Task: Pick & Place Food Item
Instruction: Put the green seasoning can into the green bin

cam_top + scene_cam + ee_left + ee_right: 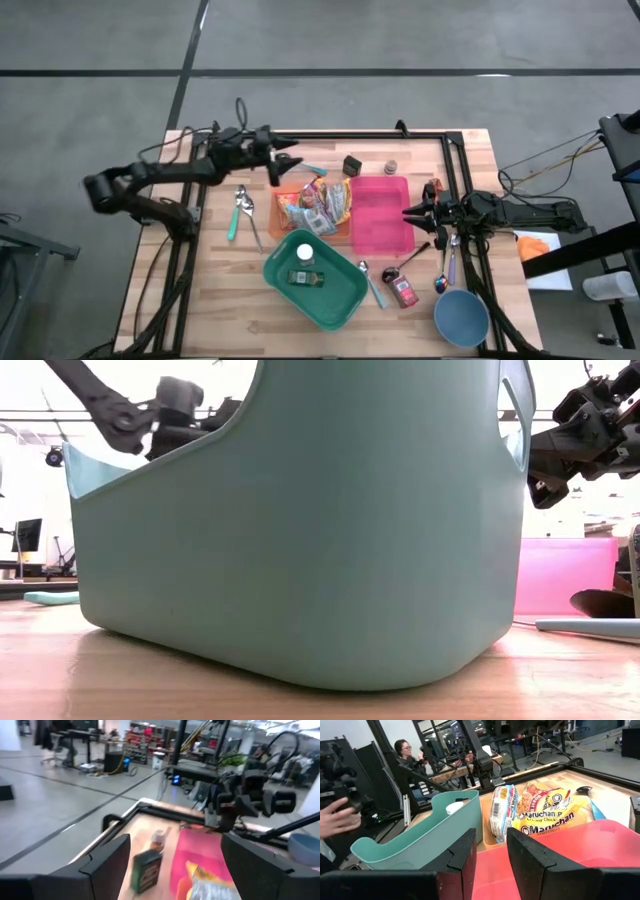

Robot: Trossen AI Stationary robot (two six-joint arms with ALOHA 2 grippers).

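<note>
Reaching in from the left side of the wooden table, the left gripper hangs above the far edge of the orange tray. Its two dark fingers are spread wide apart, and nothing is between them.

Next to that arm, a metal spoon with a teal handle lies flat on the wood.

The orange tray holds a pile of noodle packets. They are yellow and orange plastic packs, and they lean on each other. No gripper touches them.

Just in front of the orange tray sits the big teal plastic bin, turned at a slant. Inside it are a small dark green bottle lying down and a round white lid.

Behind the trays, a little black box and a small brown jar stand near the far edge.

The pink plastic tray sits right beside the orange one, touching it.

In front of the pink tray lie a light blue spoon, a small red can and a dark spoon.

The right gripper hovers at the right edge of the pink tray. Its fingers have a small gap between them, and they hold nothing.

A round blue bowl sits at the near right corner.

A person's hand shows in the room beyond the table.
</note>
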